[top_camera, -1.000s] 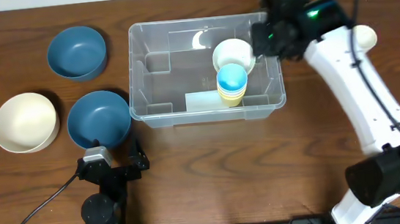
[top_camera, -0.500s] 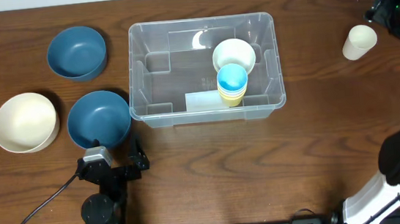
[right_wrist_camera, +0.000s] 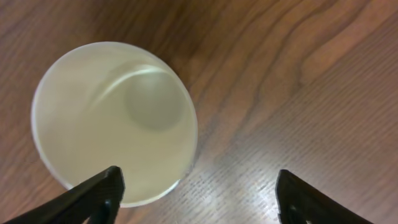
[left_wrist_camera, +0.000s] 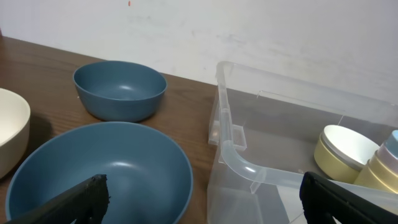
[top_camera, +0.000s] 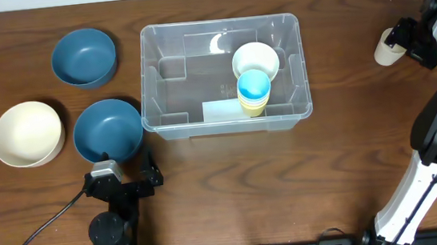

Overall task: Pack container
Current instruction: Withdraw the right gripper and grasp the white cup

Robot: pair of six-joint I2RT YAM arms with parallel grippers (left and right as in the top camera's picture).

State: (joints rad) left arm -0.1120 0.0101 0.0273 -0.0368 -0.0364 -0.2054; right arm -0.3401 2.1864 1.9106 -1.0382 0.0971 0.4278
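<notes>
On the brown wooden table [top_camera: 289, 188], toward its far side and about midway across, sits the container [top_camera: 144, 81]. It is by far the biggest thing there, a clear rectangular bin with rounded corners and a thick rim. A pale label [top_camera: 221, 110] shows through its near long wall. From the left wrist view, the container's corner [left_wrist_camera: 249, 168] curves close by on the right.

Three bowls stand off its left end, all apart from it. A cream bowl [top_camera: 28, 133] is farthest left, one blue bowl [top_camera: 83, 57] lies toward the back, and another blue bowl [top_camera: 107, 131] is just beside the bin's near-left corner. That nearer blue bowl [left_wrist_camera: 99, 174] fills the ground right before the left gripper [left_wrist_camera: 205, 202], whose fingers stand wide apart with nothing between them.

Inside the bin, at its right half, a small cream bowl [top_camera: 255, 60] touches a stack of cups [top_camera: 253, 91] with a blue one on top.

Well off to the right, alone on the wood, a cream cup [right_wrist_camera: 115, 121] stands mouth up. The right gripper [right_wrist_camera: 199, 196] hangs over it, spread wide. One finger lies at the cup's edge, and nothing is gripped.
</notes>
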